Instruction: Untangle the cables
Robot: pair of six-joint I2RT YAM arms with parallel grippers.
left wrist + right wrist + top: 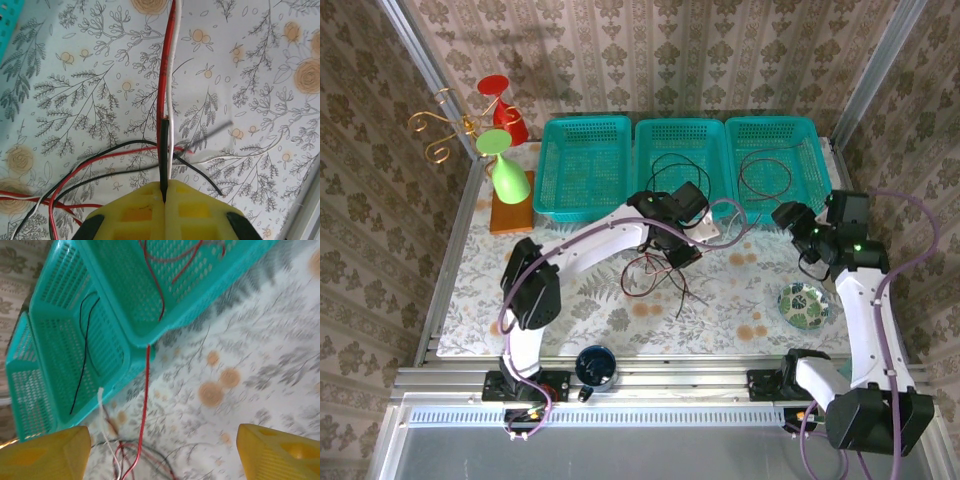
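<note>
A tangle of black, red and white cables [655, 272] lies on the flowered table mat in front of the middle basket. My left gripper [682, 254] is shut on a black cable end [164, 150], pinched between its yellow fingers [140, 210], with a red wire [161, 75] and a white wire [172, 75] running on beside it. My right gripper [790, 216] hovers open by the right basket, its fingers [45, 452] wide apart over a red cable [145, 405] and a white cable [103, 415]. A black cable [680, 170] lies in the middle basket and a dark red one [765, 178] in the right basket.
Three teal baskets [582, 205] stand in a row at the back. At the back left are a green cup [508, 175], a red cup [505, 105] and a gold wire stand [440, 125]. A dark blue cup [595, 365] sits at the front edge and a patterned bowl [803, 303] at the right.
</note>
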